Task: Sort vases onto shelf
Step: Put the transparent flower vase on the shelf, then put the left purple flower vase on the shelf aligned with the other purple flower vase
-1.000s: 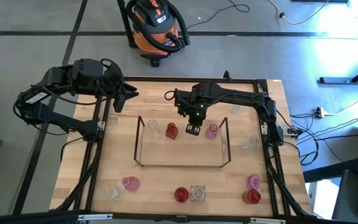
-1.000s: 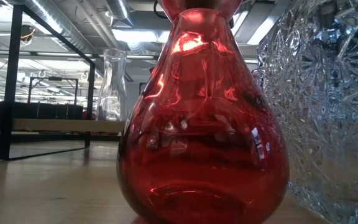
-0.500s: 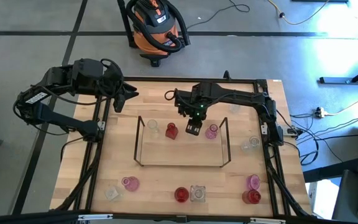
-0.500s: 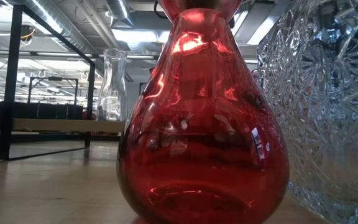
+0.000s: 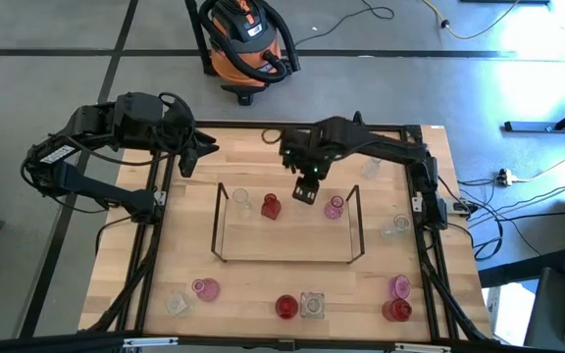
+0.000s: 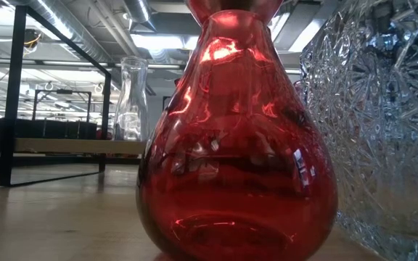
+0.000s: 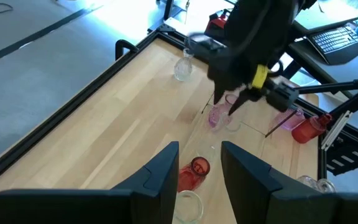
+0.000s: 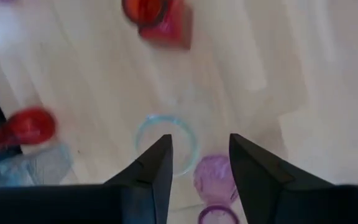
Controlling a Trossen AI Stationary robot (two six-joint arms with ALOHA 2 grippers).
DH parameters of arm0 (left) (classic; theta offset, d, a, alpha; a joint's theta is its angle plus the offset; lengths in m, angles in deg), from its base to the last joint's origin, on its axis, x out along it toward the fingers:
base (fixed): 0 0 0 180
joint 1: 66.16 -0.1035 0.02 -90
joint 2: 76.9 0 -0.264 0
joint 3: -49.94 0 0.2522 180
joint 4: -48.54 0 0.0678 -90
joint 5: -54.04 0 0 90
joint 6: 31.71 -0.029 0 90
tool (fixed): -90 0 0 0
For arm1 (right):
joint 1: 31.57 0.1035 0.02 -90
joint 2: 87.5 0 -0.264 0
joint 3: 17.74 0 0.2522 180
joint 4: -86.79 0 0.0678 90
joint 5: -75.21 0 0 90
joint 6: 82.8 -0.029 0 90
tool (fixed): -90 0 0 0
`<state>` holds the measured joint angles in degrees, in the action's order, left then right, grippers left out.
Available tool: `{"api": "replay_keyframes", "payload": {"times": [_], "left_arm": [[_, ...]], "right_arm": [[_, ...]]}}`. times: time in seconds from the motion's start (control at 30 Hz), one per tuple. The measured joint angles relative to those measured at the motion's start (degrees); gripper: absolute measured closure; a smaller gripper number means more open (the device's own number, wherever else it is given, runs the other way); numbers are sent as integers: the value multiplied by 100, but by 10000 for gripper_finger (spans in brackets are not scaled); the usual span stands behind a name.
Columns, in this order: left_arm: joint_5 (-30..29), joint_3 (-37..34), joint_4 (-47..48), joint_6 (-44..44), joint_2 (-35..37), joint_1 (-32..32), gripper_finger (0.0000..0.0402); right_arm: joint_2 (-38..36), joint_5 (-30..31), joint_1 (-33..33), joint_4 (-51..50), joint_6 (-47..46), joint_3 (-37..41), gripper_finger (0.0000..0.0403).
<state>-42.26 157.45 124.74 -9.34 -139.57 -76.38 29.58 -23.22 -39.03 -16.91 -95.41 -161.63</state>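
Observation:
The wire shelf (image 5: 287, 257) stands mid-table. Along its far side stand a clear vase (image 5: 242, 201), a red vase (image 5: 271, 206) and a pink vase (image 5: 333, 207). The right wrist view shows another clear vase (image 8: 165, 144) between the red vase (image 8: 160, 18) and the pink vase (image 8: 216, 180). My right gripper (image 5: 305, 191) (image 8: 199, 140) hovers open and empty above that clear vase. My left gripper (image 5: 189, 157) (image 7: 199, 149) is open and empty at the table's far left, facing the shelf.
Loose vases stand along the near edge: clear (image 5: 177, 304), pink (image 5: 205, 289), red (image 5: 285, 307) (image 6: 238, 145), cut glass (image 5: 311, 305) (image 6: 383, 116), pink (image 5: 400, 286), red (image 5: 396, 311). Two clear ones (image 5: 395, 227) (image 5: 369, 169) stand at the right. A black frame (image 5: 155, 245) edges the table.
My right gripper has risen and drawn back toward the table's far edge, away from the vases on the shelf. The vases have stayed in place.

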Motion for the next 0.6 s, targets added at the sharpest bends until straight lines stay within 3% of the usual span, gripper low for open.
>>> {"api": "replay_keyframes", "payload": {"times": [0.2, 0.33, 0.47, 0.6], "left_arm": [[257, 0, 63, 79, 0, 15, 288], [810, 0, 834, 561, 0, 295, 288], [1083, -3, 1864, 1391, 0, 1069, 288], [1219, -6, 1977, 2411, 0, 2177, 288]], "right_arm": [[-210, 501, -260, -9, -89, -354, 262], [-400, 533, -432, -12, -97, -338, 262], [-466, 591, -501, -10, 26, -338, 262], [-464, 639, -543, -5, 175, -332, 262]]}}
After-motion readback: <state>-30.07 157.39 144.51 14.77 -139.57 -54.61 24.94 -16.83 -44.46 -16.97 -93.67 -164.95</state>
